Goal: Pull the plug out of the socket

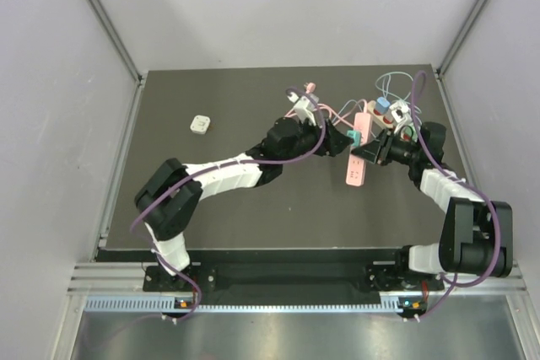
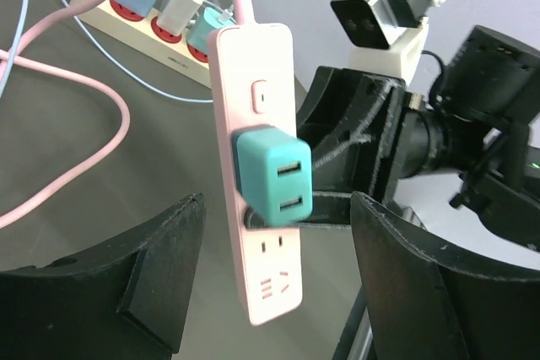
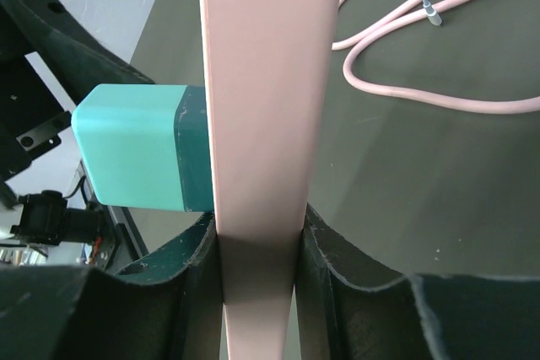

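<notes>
Clamping strip (image 3: pixel 263 82) above worktop, right of its middle, our right gripper (image 3: pixel 257 263) had it pinched edgewise. Plug (image 2: pixel 272 176) sat seated in strip, mid-length. Our left gripper (image 2: pixel 277 217) gaped wide, fingers (image 2: pixel 156 267) either side of plug, no contact seen.

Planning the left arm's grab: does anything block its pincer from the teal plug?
Nothing visible does: the teal boxy plug faces the open left pincer, seated in the pink power strip the right pincer clamps.
</notes>
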`<state>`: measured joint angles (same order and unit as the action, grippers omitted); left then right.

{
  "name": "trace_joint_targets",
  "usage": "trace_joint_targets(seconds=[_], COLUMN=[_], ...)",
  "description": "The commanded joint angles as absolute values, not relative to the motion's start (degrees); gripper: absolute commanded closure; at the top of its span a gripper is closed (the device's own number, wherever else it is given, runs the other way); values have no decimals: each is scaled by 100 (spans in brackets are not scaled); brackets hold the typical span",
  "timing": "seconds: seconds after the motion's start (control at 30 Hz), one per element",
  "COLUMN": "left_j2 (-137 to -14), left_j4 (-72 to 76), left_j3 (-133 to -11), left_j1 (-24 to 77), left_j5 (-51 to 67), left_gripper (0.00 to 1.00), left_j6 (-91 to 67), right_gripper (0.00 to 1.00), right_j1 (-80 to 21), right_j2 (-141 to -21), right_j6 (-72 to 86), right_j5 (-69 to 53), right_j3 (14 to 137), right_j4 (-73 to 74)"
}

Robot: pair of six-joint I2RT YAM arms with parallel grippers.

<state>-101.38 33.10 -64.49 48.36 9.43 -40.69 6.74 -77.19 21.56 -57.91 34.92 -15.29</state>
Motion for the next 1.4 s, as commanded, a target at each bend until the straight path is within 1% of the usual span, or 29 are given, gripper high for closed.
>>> trace_joint_targets(seconds=[0.0,0.17,0.33,0.4,0.47,0.53,0.57,0.6,0.67,0.7,0.73,0.8,0.97,1.07,1.2,1.3,1.33,1.37], left_j2=[-10327,-10608,-10845,-10889,-10968,-11074,-11118,-11162,-11267,-11285,-11311,-11285,-10890,-10706,-10538,-10354,-10240,-10178], left_j4=[2911,2181,1259,1108,871,660,450,335,203,133,88,26,-211,-412,-597,-379,-265,-142], left_j3=[-7083,-7715,-8235,-8419,-8603,-8771,-8963,-9052,-9245,-9290,-9325,-9430,-9361,-9369,-9299,-9036,-8939,-8695], left_j1=[5018,5308,5467,5545,5616,5739,5783,5853,5897,5932,5950,5985,5994,5985,5942,5784,5714,5626], left_j5=[397,-315,-1062,-1168,-1449,-1747,-1993,-2073,-2197,-2189,-2197,-2320,-2522,-2453,-2198,-1444,-1146,-534], left_gripper=[26,29,43,46,47,50,56,60,71,92,100,100,100,100,100,100,100,100], left_j6=[-3736,-3463,-3375,-3217,-3016,-2901,-2735,-2664,-2506,-2444,-2391,-2286,-2442,-2610,-2794,-2839,-2874,-3005], right_gripper=[100,100,100,100,100,100,100,100,100,100,100,100,100,100,100,100,100,100], right_j1=[554,527,527,527,527,527,527,527,527,527,527,527,536,536,562,641,668,711], right_j2=[-7427,-7383,-7356,-7348,-7330,-7313,-7295,-7295,-7277,-7277,-7277,-7251,-7110,-7058,-7049,-7128,-7180,-7207], right_j6=[1942,1960,1986,1986,1986,1986,1995,1986,1986,1978,1960,1803,1521,1529,1599,1644,1626,1582], right_j5=[-5968,-5968,-5933,-5906,-5871,-5819,-5784,-5757,-5696,-5678,-5608,-5441,-4387,-4149,-4148,-4578,-4936,-5218], right_j3=[3806,3814,3823,3823,3823,3815,3823,3823,3823,3823,3832,3849,3955,3946,3929,3911,3902,3885], right_j4=[-1819,-1819,-1811,-1802,-1802,-1784,-1767,-1767,-1732,-1731,-1679,-1530,-950,-923,-966,-1107,-1168,-1265])
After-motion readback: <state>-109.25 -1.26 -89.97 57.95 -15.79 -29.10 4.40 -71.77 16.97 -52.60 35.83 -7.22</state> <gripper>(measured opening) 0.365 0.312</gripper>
